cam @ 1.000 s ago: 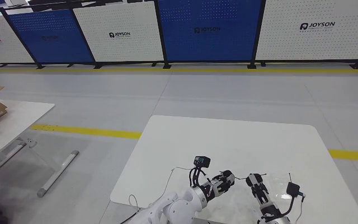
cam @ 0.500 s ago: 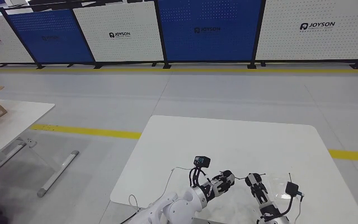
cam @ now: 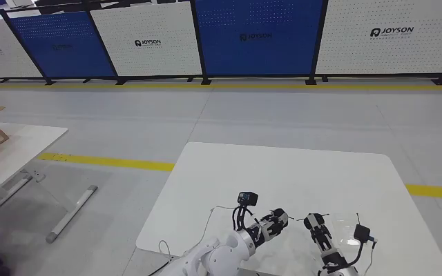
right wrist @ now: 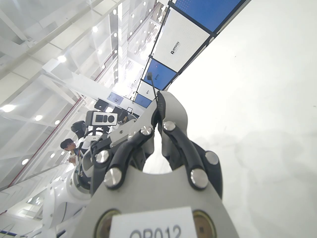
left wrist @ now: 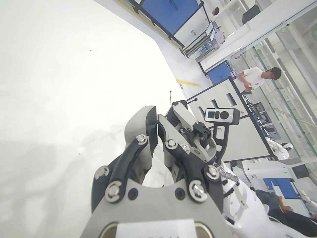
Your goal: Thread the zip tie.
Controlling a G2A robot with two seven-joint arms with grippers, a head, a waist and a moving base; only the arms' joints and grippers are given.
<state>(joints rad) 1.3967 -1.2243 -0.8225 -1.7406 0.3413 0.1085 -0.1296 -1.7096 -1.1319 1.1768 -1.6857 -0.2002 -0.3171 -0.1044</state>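
A thin black zip tie (right wrist: 153,87) sticks out from the tips of my right gripper (right wrist: 158,101), which is shut on it, with the tie's small square head at the free end. In the top view, the right gripper (cam: 312,221) hovers near the front edge of the white table (cam: 276,172). My left gripper (cam: 281,217) is close beside it, a small gap apart. The left gripper (left wrist: 157,123) has its fingers pressed together, and I cannot make out anything between them. Beside it stand the right gripper (left wrist: 179,111) and the upright zip tie (left wrist: 170,97).
The table's far and middle surface is bare white. A thin cable (cam: 209,219) hangs at the front left edge. Another table (cam: 21,138) stands off to the left, and blue and white panels (cam: 255,34) line the back of the room.
The left arm has shifted very slightly to the left. The right arm holds its place.
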